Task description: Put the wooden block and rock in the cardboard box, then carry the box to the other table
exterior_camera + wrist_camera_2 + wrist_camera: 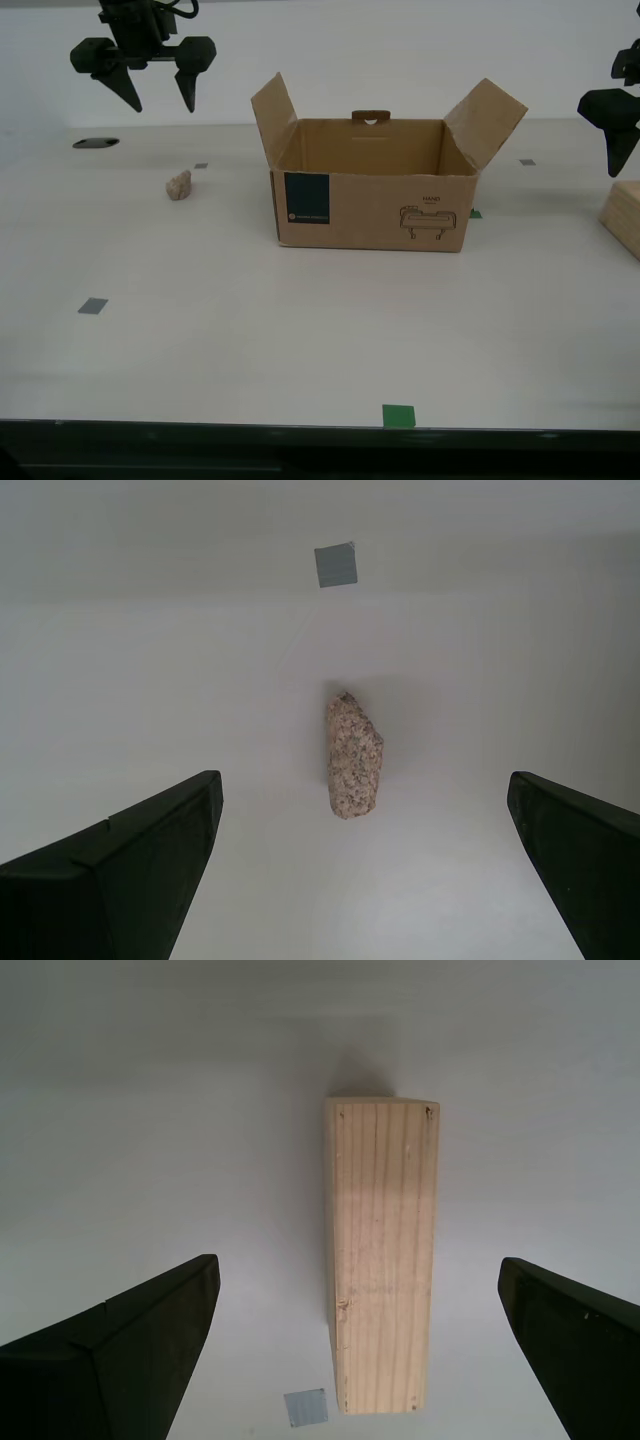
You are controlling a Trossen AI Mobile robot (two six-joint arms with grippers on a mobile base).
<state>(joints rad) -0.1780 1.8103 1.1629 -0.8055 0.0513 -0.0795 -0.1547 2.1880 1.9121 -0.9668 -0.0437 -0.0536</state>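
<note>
Hovering spread-jawed, my first tool [360, 1350] over wooden block [383, 1255], second tool [365, 865] over rock [353, 768]

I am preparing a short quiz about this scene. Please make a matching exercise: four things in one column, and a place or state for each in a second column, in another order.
Things:
1. rock
2. wooden block
3. cardboard box
4. green tape square

Places or states:
A. flaps standing open, nothing seen inside
B. on the table near its front edge in the exterior view
C. lying below my open second gripper
D. lying below my open first gripper

Pairs: 1-C, 2-D, 3-A, 4-B
</note>
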